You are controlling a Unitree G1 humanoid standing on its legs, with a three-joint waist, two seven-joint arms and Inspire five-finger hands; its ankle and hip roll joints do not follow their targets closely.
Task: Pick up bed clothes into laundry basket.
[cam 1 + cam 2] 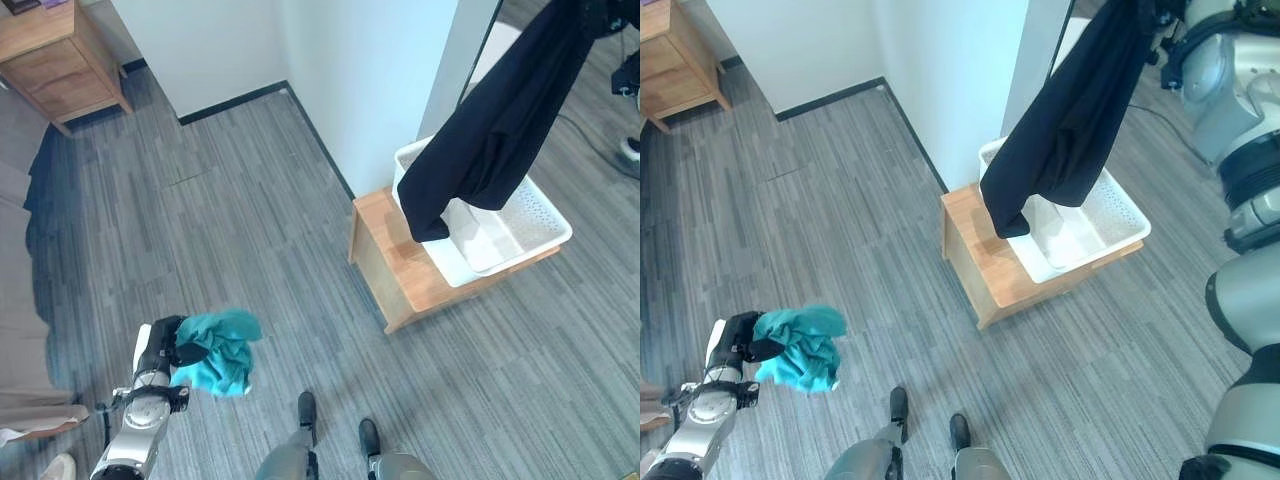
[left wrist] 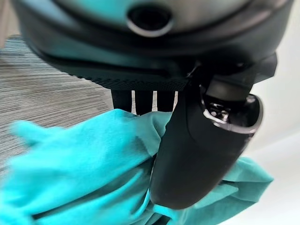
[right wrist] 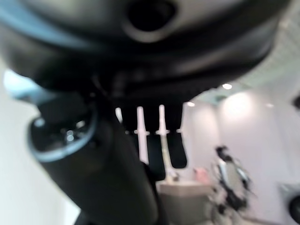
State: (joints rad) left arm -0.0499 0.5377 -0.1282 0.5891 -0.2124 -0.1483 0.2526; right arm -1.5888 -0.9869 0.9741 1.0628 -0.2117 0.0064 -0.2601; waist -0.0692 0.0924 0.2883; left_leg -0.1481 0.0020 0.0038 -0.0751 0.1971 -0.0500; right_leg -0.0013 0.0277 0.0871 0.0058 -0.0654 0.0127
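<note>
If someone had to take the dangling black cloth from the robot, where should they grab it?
Probably the low end of the black garment, coming from the open floor side. It hangs long and loose from the right robot hand, its tip dangling over the white laundry basket, so the bottom is free to pinch.
</note>
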